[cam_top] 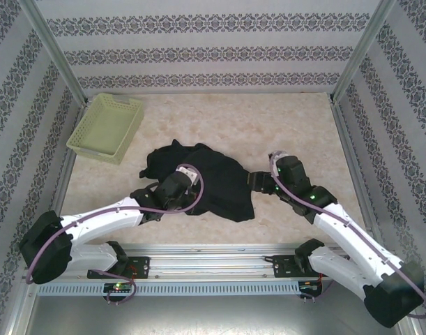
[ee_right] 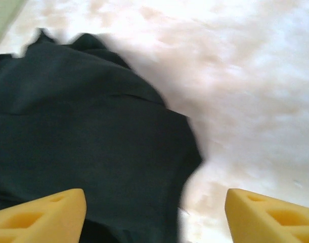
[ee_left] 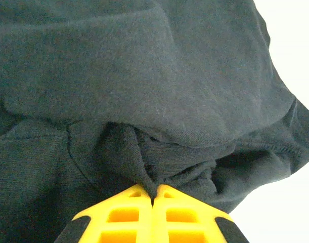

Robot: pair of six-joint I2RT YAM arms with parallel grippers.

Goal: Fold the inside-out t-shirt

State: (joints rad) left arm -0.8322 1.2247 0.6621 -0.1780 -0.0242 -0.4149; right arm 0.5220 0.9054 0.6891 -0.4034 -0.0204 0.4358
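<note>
Inside-out t-shirt [cam_top: 202, 180]: a black heap, crumpled and bunched, lying on the middle of the table [cam_top: 282, 118], nearer the arms than the far wall.

Shirt outline: an uneven mound with a ragged far edge and a lobe reaching toward the near right; no tag can be made out.

Left gripper [ee_left: 153, 191]: the yellow jaws are pressed together with a fold of the black fabric pinched between their tips.

Shirt relative to left gripper: in the top view the gripper sits on the near-left part of the heap. In the left wrist view, cloth bulges above and on both sides of the tips, and wrinkles gather into the pinch point.

Right gripper [ee_right: 155, 198]: the jaws are spread wide, with nothing between them.

Right fingers [ee_right: 43, 215]: one pad hangs over black cloth, the other over bare pale tabletop.

Shirt relative to right gripper: the shirt's right edge runs through the gap between the jaws, with cloth to the left of it and table to the right. The top view places this gripper just beside the heap's right side. Whether a pad touches the fabric cannot be told.

Basket [cam_top: 107, 127]: a pale yellow-green lattice basket at the far left of the table, well apart from the shirt and both grippers.
</note>
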